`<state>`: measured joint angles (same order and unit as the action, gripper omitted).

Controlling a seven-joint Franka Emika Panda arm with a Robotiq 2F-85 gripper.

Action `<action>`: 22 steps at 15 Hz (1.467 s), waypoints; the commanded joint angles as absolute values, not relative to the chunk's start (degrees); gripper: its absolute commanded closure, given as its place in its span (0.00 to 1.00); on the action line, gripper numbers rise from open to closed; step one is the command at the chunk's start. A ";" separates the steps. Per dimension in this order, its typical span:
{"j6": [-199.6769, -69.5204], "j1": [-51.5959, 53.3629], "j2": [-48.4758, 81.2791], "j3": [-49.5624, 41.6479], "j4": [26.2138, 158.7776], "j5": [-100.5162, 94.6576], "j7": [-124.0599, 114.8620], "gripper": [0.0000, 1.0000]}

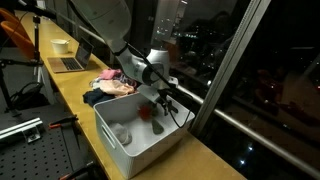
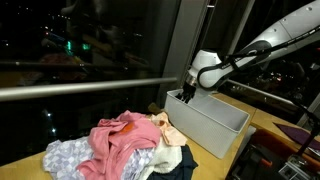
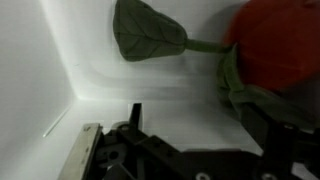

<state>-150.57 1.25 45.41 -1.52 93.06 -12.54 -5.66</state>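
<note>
My gripper (image 3: 195,122) is lowered inside a white plastic bin (image 1: 150,150), which shows in both exterior views (image 2: 222,128). Its fingers are spread apart and hold nothing. In the wrist view a red soft item (image 3: 280,45) with green leaf-shaped pieces (image 3: 145,32) lies on the bin floor just ahead. The right finger is beside the green fabric under the red item. In an exterior view the gripper (image 1: 160,100) hangs to the right of the red item (image 1: 146,112). The bin wall hides the fingertips in an exterior view (image 2: 187,95).
A pile of pink, white and dark clothes (image 2: 130,148) (image 1: 108,90) lies on the wooden counter beside the bin. A grey item (image 1: 122,133) lies in the bin. A laptop (image 1: 70,62) and a bowl (image 1: 60,45) stand further along. A dark window (image 1: 260,70) runs along the counter.
</note>
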 commanded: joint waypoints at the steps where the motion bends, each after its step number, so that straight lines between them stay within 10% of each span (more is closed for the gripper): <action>1: -147.32 -0.82 46.45 -0.15 90.83 -8.48 -0.19 0.00; 22: -146.16 -0.26 41.28 4.91 96.42 -1.71 4.45 0.00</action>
